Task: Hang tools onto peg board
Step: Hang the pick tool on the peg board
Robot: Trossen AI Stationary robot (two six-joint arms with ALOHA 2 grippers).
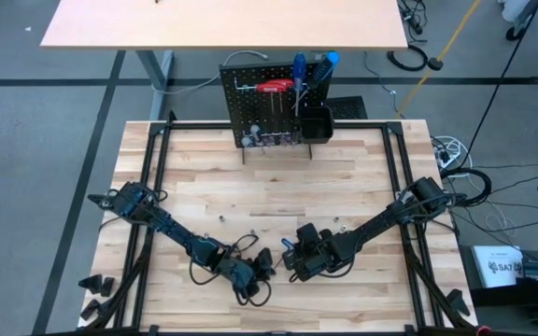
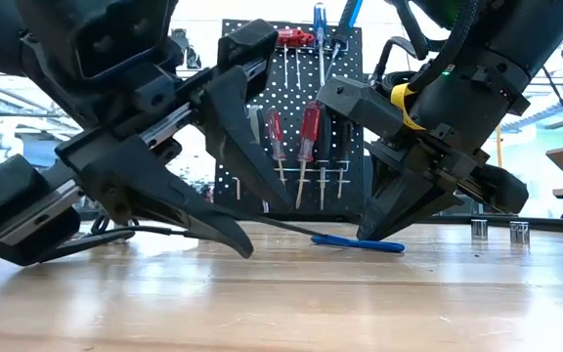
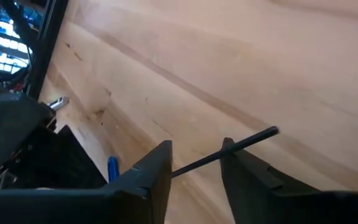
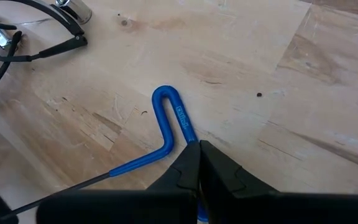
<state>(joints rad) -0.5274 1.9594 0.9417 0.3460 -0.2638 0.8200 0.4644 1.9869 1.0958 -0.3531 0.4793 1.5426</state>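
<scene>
Right wrist: bent blue-handled hex key (image 4: 169, 127), thin dark shaft, scuffed wood tabletop (image 4: 278, 74).

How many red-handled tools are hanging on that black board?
3. One red-handled screwdriver hangs mid-board, a second beside it, and a third red handle near the top. More may be hidden.

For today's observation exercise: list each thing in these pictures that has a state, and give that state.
Blue-handled hex key: handle down at the table, shaft slanting up.
Left gripper: open around the key's thin black shaft.
Right gripper: shut at the blue handle.
Peg board: upright.
Red-handled screwdrivers: hung.
</scene>
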